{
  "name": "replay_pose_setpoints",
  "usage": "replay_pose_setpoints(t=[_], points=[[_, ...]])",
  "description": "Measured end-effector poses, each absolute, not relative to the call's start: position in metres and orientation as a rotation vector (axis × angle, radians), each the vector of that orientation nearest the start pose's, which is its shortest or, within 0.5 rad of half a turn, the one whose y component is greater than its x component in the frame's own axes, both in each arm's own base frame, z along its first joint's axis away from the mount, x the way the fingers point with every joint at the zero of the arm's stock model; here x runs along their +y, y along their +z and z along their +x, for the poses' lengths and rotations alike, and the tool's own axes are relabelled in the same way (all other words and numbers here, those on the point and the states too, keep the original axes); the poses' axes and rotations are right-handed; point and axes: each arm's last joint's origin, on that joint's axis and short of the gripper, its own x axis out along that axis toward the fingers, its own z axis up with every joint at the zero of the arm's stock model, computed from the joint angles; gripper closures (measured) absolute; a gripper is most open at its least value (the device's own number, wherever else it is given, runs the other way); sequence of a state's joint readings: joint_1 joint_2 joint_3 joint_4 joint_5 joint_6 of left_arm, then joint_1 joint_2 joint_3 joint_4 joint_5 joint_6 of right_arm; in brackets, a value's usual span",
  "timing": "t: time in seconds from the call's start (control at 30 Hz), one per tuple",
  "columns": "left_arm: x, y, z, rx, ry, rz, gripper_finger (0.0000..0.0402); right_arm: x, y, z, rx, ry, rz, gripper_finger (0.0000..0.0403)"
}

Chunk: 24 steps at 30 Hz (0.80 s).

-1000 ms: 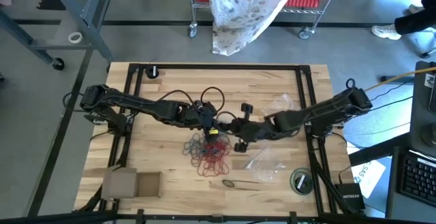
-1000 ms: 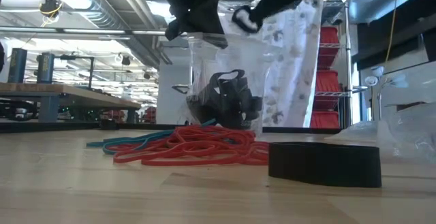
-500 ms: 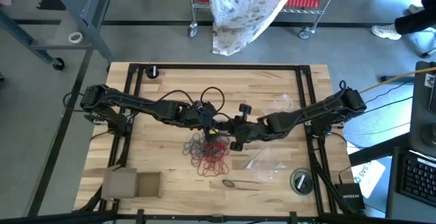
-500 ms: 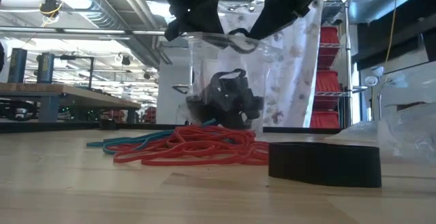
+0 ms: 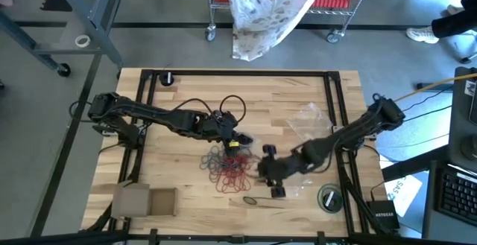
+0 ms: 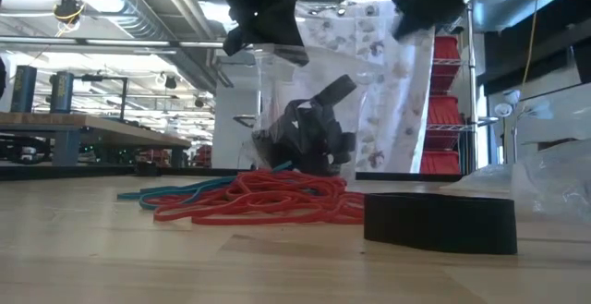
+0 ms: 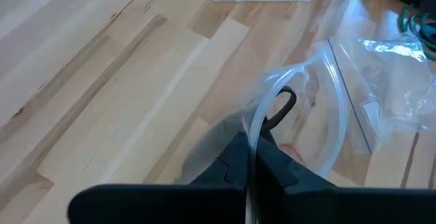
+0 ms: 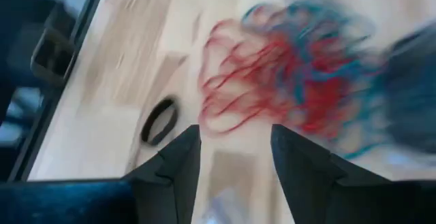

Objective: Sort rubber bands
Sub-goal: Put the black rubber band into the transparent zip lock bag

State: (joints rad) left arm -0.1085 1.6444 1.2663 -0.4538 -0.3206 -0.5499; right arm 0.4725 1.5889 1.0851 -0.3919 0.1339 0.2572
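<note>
Tangled heap of thin red and teal rubber bands (image 5: 228,170), lying flat mid-tabletop, one dark loop (image 5: 251,200) apart

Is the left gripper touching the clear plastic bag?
Touching. The left wrist view shows the left gripper shut on the clear plastic bag, its edge pinched between the dark fingers.

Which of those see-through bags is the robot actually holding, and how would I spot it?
Start at the pile of rubber bands in the middle of the wooden table. Just above it, the left gripper is shut on the clear bag, holding it up. Unlike the other clear bags lying flat, it hangs with dark bands inside.
</note>
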Motion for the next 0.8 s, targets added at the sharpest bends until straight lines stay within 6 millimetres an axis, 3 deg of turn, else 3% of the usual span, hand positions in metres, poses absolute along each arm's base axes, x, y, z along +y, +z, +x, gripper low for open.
replay_pose_setpoints(t=[0.17,0.43,0.8], points=[[-0.029,0.262,0.352,0.735,0.413,-0.334,0.0402,0.166,0.189,0.293,0.900,0.288,-0.035,0.0242],[-0.030,0.261,0.352,0.744,0.402,-0.337,0.0402,0.177,0.143,0.314,0.897,0.351,0.027,0.0259],[-0.031,0.261,0.352,0.745,0.391,-0.344,0.0402,0.175,0.124,0.323,0.937,0.416,0.138,0.0286]])
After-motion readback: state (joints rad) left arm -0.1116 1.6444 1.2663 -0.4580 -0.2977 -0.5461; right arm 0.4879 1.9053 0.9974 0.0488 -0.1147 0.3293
